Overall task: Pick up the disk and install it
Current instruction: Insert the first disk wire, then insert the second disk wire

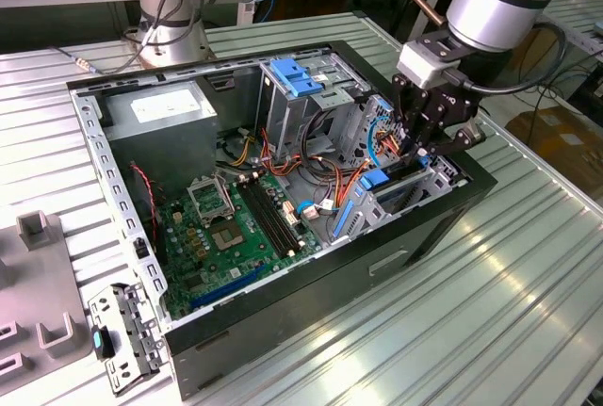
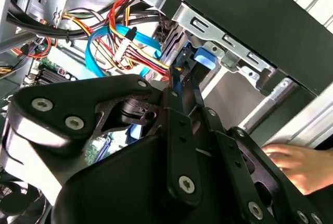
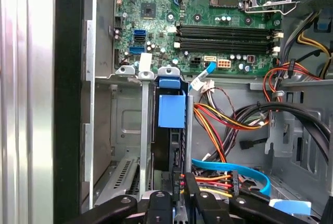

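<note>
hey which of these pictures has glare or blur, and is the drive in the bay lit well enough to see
Exterior view: strong glare on the ribbed table at its right. First wrist view: a washed-out pale band along one edge; the disk in its bay is in shadow but still visible. Second wrist view: the gripper up close looks dark and soft, and a hand at the edge is blurred.

Disk [image 3: 170, 130] mostly hidden in bay; gripper [image 3: 179, 193] fingertips in view at its end.

disk [image 3: 171, 125] | dark, blue rails | on edge | in drive bay slot
</note>
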